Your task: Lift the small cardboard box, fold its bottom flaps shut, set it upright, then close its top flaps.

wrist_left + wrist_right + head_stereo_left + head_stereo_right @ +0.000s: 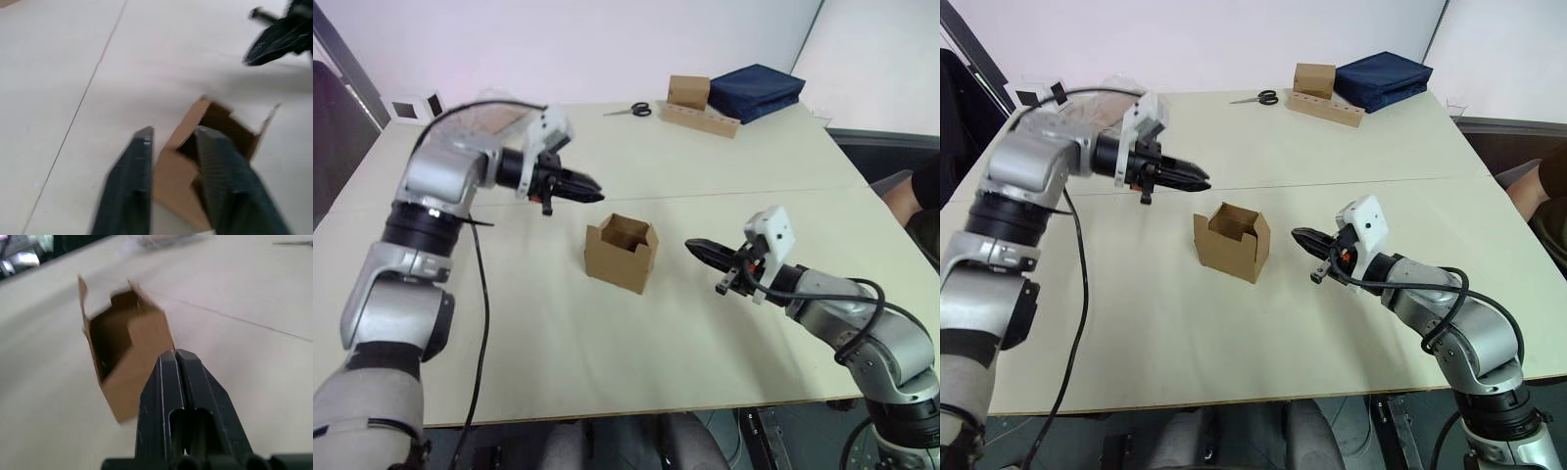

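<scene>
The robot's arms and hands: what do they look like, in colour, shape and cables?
Both arms are silver-grey rounded segments with black joint bands. A black cable hangs along the left arm; black cables loop around the right forearm. Each wrist carries a white block. The left hand and right hand each have two black tapering fingers.

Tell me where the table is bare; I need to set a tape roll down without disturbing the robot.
Bare: the near strip between the small cardboard box and the table front edge, and the middle band between that box and the scissors. Crowded: the far right corner, with another box, cardboard strip, navy bag; also beside the box, flanked by left gripper and right gripper.
</scene>
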Controlling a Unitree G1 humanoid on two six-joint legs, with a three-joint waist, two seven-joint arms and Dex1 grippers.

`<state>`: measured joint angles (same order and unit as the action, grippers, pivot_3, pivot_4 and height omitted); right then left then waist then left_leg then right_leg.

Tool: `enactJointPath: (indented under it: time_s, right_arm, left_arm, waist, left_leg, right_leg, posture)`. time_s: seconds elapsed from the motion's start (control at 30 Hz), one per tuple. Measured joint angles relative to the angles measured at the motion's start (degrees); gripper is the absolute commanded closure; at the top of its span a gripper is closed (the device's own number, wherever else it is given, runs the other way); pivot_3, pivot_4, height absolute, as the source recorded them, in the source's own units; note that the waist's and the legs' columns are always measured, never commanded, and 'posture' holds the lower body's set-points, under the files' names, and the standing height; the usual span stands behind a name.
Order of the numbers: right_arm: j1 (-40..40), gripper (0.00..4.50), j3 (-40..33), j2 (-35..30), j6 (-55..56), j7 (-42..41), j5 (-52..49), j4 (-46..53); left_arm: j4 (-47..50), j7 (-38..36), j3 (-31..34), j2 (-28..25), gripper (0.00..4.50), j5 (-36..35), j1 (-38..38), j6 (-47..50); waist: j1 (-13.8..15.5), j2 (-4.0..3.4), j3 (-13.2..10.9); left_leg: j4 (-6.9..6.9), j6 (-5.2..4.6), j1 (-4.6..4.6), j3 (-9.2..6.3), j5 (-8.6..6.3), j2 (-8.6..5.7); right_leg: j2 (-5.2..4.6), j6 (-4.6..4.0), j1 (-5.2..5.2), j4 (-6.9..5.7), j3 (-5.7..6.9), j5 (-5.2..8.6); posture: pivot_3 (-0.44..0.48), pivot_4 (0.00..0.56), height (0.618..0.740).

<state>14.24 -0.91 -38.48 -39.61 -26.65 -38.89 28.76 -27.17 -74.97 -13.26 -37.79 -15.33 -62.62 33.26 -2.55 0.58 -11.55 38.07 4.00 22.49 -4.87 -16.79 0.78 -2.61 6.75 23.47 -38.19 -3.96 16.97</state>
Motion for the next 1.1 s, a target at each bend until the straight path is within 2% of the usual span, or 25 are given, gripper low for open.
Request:
enactJointPath:
  time_s: [0.17, 0.33, 0.57, 0.87, 1.1]
  right_arm:
    - [1.46, 4.5, 3.65, 1.65, -1.22, 0.44, 3.67, -0.73]
    - [3.41, 4.5, 7.56, 3.93, -1.98, 0.35, 7.36, -4.46]
    - [4.61, 4.5, 10.99, 5.55, -3.96, -2.6, 9.23, -7.59]
    - [5.92, 4.5, 11.21, 5.63, -7.84, -5.93, 9.27, -7.57]
    - [5.9, 4.5, 11.31, 4.88, -9.59, -8.04, 9.15, -5.89]
  left_arm:
    - [-0.14, 9.62, 1.86, 1.14, 4.49, 3.94, 11.12, -7.3]
    - [-1.26, 13.2, 2.01, 3.72, 4.49, 4.92, 16.25, -9.53]
    - [7.76, 10.31, 0.72, 4.18, 4.49, 4.24, 23.43, -6.31]
    - [16.9, 6.44, 0.5, 1.14, 4.49, 3.33, 27.41, 0.95]
    - [21.86, 5.54, 0.27, -1.06, 4.49, 3.4, 29.99, 2.28]
  waist:
    - [0.1, 0.01, 0.01]
    - [0.65, 0.03, 0.02]
    - [0.11, 0.01, 0.03]
    - [0.11, -0.01, 0.04]
    - [0.08, -0.01, 0.04]
  left_leg:
    - [0.05, 0.05, 0.02, -0.01, 0.03, -0.01]
    - [0.07, 0.06, 0.04, -0.01, 0.03, -0.03]
    - [0.06, 0.06, 0.01, -0.02, 0.03, -0.02]
    - [0.06, 0.05, 0.0, -0.02, 0.03, -0.02]
    - [0.06, 0.05, 0.0, -0.02, 0.03, -0.02]
  right_leg:
    - [-0.03, 0.0, 0.0, -0.02, 0.0, -0.01]
    - [-0.06, 0.0, -0.02, -0.01, 0.03, -0.02]
    - [-0.03, 0.0, -0.02, -0.04, 0.03, -0.02]
    - [-0.04, 0.0, -0.04, -0.05, 0.03, -0.02]
    - [-0.04, 0.0, -0.04, -0.04, 0.02, -0.02]
  posture:
    - [0.0, 0.15, 0.74]
    - [0.0, 0.15, 0.74]
    - [0.0, 0.15, 0.74]
    - [0.0, 0.15, 0.74]
    - [0.0, 0.15, 0.74]
